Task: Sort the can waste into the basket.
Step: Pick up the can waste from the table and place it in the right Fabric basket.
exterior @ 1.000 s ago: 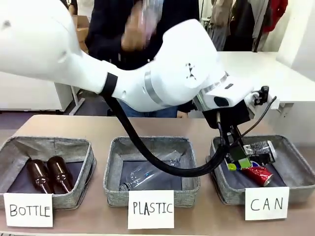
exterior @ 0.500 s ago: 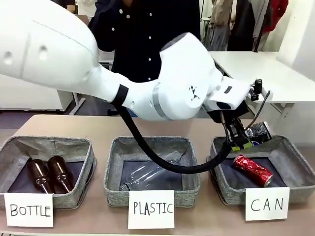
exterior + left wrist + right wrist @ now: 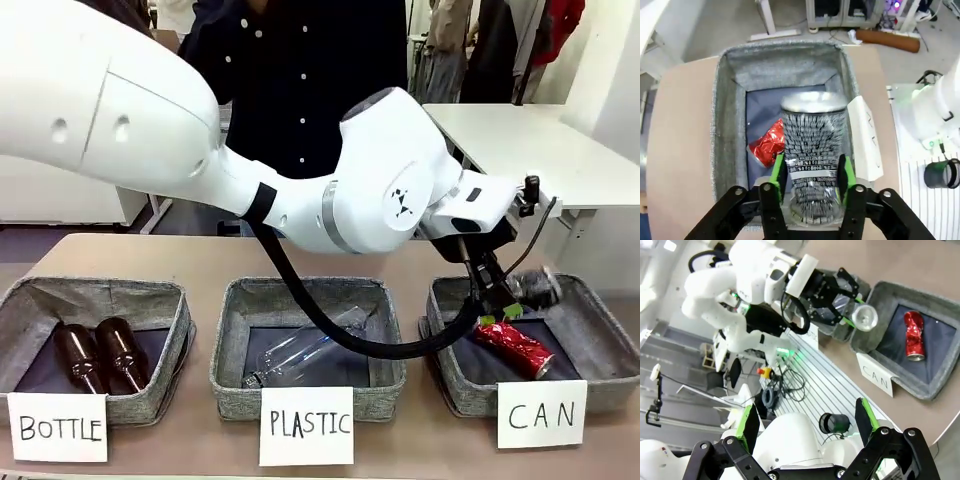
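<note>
1. Since the earlier pictures the left gripper (image 3: pixel 497 300) has shifted above the basket (image 3: pixel 600 345) at about the same height, and the black can (image 3: pixel 538 287), which was clamped between its pads, now looks blurred at its tip over the basket.
2. From the left wrist view, the left gripper (image 3: pixel 811 186) has its green pads (image 3: pixel 777 170) flanking the black can (image 3: pixel 814 150) with slight gaps on both sides; it appears to have let go, with the can likely dropping or about to drop.
3. In the right wrist view the right gripper (image 3: pixel 806 422) hangs wide apart and empty, well away from the basket (image 3: pixel 875 337).
4. On the basket's dark floor lies the red can (image 3: pixel 514 346), dented and on its side, behind the "CAN" card (image 3: pixel 541 414).
5. Both cans are judged light, thin-walled and easily crushed; the red can's creases show how readily such metal gives.
6. Smooth printed sides may be slippery, so a hold across the middle of the body with modest squeeze suits them better than one near the rounded ends.
7. Being empty and round, a dropped can may bounce or roll, though the fabric walls should contain it.
</note>
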`<state>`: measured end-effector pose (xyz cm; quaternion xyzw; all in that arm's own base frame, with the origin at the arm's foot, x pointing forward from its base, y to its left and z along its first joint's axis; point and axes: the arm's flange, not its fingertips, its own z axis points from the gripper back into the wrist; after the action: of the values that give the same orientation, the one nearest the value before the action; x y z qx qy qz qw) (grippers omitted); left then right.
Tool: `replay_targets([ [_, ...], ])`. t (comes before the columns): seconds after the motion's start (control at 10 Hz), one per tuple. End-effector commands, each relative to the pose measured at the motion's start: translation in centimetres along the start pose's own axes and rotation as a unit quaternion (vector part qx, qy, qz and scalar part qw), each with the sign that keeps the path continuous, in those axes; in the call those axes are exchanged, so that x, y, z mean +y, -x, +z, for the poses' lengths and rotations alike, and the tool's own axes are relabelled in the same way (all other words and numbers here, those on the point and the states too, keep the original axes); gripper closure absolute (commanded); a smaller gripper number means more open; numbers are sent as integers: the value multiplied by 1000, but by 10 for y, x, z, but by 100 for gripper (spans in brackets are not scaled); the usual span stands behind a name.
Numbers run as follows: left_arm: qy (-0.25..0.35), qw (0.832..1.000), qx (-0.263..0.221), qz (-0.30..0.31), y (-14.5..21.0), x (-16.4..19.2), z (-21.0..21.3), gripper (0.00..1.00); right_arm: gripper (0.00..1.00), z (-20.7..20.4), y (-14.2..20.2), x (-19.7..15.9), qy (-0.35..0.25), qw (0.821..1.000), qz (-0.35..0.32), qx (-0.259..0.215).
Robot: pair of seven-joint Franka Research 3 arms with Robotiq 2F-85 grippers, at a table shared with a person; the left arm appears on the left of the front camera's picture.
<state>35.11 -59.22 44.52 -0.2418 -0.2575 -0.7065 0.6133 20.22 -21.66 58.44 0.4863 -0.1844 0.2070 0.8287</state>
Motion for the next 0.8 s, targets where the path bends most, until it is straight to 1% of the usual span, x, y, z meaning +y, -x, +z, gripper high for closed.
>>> replay_targets([
  [0.0,7,1000,1,10,-3,3,6,0,0,1,-1,3,-1,1000,-7,-5],
  [0.2,12,1000,2,19,1,0,10,0,0,1,-1,3,-1,1000,-7,-5],
  [0.3,8,1000,-5,28,2,-5,18,0,0,1,-1,3,-1,1000,-7,-5],
  [0.5,37,997,3,69,11,-26,57,0,0,0,0,0,0,1000,0,0],
  [0.6,48,993,14,106,21,-41,85,0,0,-1,-6,7,-25,999,18,-15],
  [0.7,60,986,25,157,44,-54,122,0,0,-25,-19,11,-80,996,48,-2],
])
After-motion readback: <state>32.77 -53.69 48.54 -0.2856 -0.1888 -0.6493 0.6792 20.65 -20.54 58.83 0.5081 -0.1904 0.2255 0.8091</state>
